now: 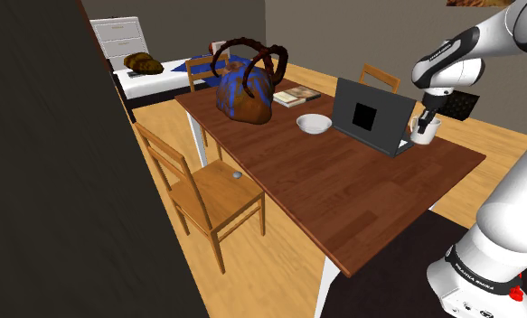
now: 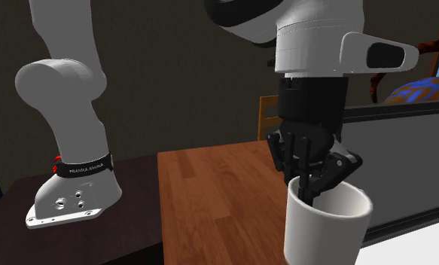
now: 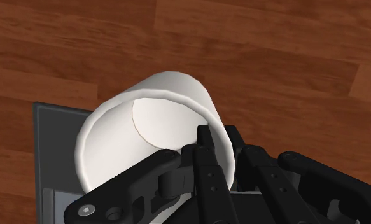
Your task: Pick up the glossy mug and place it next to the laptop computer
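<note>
Item: white mug [image 1: 424, 132], right of centre in the shoulder view, clamped at its rim by the end effector [image 1: 425, 118], just beside the laptop [image 1: 371, 116]. Handling: to be lowered upright onto bare desk [image 1: 324, 194], clear of the laptop base.

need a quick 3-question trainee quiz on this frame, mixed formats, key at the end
1. True or false: the black two-finger gripper is shut on the rim of the plain white mug.
2. On the brown wooden table, what sits between the open dark grey laptop and the brown-and-blue handled bag?
A. white bowl
B. fork
C. bottle
3. Fill in: the small grey object lies on the seat of a wooden ____.

Key: 1 true; 2 A; 3 chair.
</note>
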You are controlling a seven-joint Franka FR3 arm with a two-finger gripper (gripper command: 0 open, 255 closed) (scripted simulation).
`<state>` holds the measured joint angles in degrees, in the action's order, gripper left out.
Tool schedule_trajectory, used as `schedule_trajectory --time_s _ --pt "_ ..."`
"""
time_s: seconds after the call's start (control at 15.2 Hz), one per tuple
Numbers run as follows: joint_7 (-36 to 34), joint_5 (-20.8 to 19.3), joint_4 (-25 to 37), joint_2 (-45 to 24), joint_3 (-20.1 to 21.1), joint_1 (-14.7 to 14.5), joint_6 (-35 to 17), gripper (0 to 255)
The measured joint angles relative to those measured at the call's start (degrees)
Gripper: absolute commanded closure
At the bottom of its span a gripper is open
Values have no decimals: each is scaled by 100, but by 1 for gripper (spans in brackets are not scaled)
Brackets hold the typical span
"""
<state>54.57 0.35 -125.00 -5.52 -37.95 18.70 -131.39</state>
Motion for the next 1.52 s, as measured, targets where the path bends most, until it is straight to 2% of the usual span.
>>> schedule_trajectory --time_s 1.06,1.45,1.52 --pt "588 895 -321 -994 289 264 -1120 255" --pt "614 943 -327 -1045 315 281 -1170 255" --pt "614 943 -327 -1045 315 281 -1171 0"
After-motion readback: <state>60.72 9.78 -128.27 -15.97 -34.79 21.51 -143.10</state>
